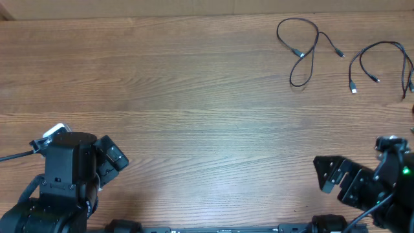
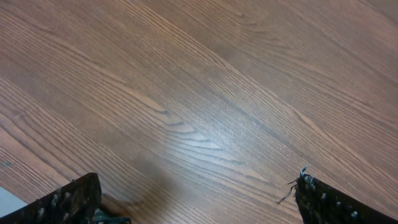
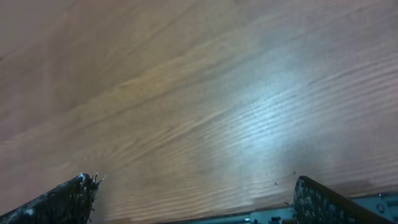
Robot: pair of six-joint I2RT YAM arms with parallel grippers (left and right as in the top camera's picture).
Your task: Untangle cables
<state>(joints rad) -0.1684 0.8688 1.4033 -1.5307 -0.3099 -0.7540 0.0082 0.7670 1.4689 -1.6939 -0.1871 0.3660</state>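
Observation:
Thin black cables lie loose on the wooden table at the far right in the overhead view. One cable (image 1: pixel 303 50) forms a long loop with small plug ends. A second cable (image 1: pixel 381 57) arcs beside it, and one of its tips is silvery. Another cord (image 1: pixel 409 83) shows at the right edge. My left gripper (image 1: pixel 116 155) rests open at the near left, far from the cables. At the near right, my right gripper (image 1: pixel 322 175) is open too. In both wrist views, only bare wood lies between the left fingertips (image 2: pixel 74 199) and the right fingertips (image 3: pixel 317 202).
The wooden table (image 1: pixel 194 97) spans the whole overhead view. A pale strip (image 1: pixel 194 8) runs along its far edge. Thicker black arm cables trail from the left arm base (image 1: pixel 13 156). The table's near edge shows in the right wrist view (image 3: pixel 249 218).

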